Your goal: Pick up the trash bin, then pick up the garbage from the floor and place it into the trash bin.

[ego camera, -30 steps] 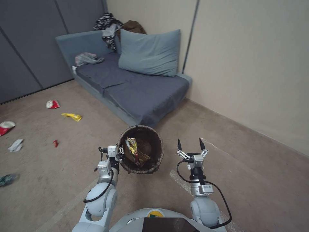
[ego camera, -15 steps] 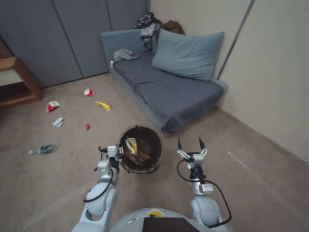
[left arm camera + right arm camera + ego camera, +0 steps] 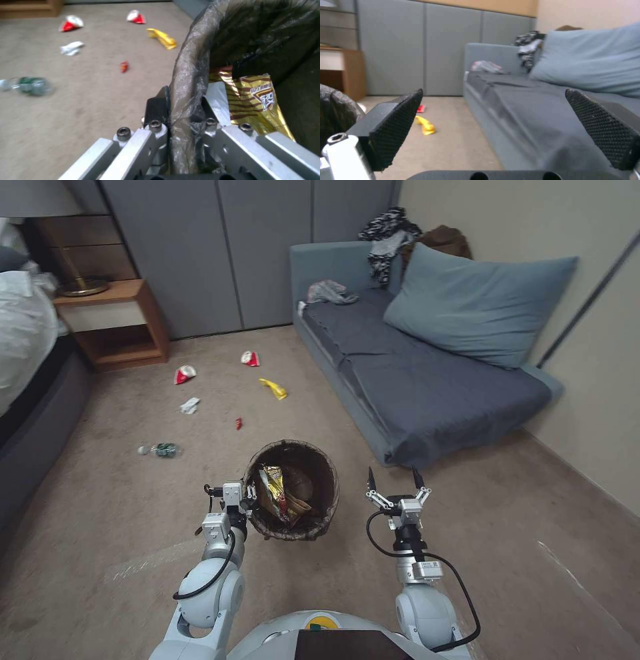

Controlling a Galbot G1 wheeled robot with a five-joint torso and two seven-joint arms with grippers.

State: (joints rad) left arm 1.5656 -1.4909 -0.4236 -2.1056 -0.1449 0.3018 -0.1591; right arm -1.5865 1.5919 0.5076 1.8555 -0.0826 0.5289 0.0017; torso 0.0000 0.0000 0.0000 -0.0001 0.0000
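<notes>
My left gripper [image 3: 248,493] is shut on the left rim of the trash bin [image 3: 333,483], which it holds up in front of me. In the left wrist view the fingers [image 3: 156,110] pinch the dark bag liner [image 3: 190,72]; a gold snack bag [image 3: 256,100] lies inside. The garbage lies on the carpet ahead to the left: two red-and-white wrappers [image 3: 184,374] [image 3: 250,358], a yellow wrapper [image 3: 274,389], a white tissue [image 3: 189,405], a small red scrap [image 3: 238,423] and a clear bottle [image 3: 160,449]. To the right of the bin my right gripper [image 3: 393,477] is open and holds nothing.
A grey sofa [image 3: 427,387] with a blue pillow [image 3: 477,307] and patterned clothing [image 3: 387,237] stands ahead to the right. A wooden nightstand [image 3: 113,320] and a bed [image 3: 27,353] are on the left. Grey wall panels close the back.
The whole picture has swung: the sofa has shifted right in it, and the nightstand and bed have come into view on the left. Both arms and the bin keep the same pose.
</notes>
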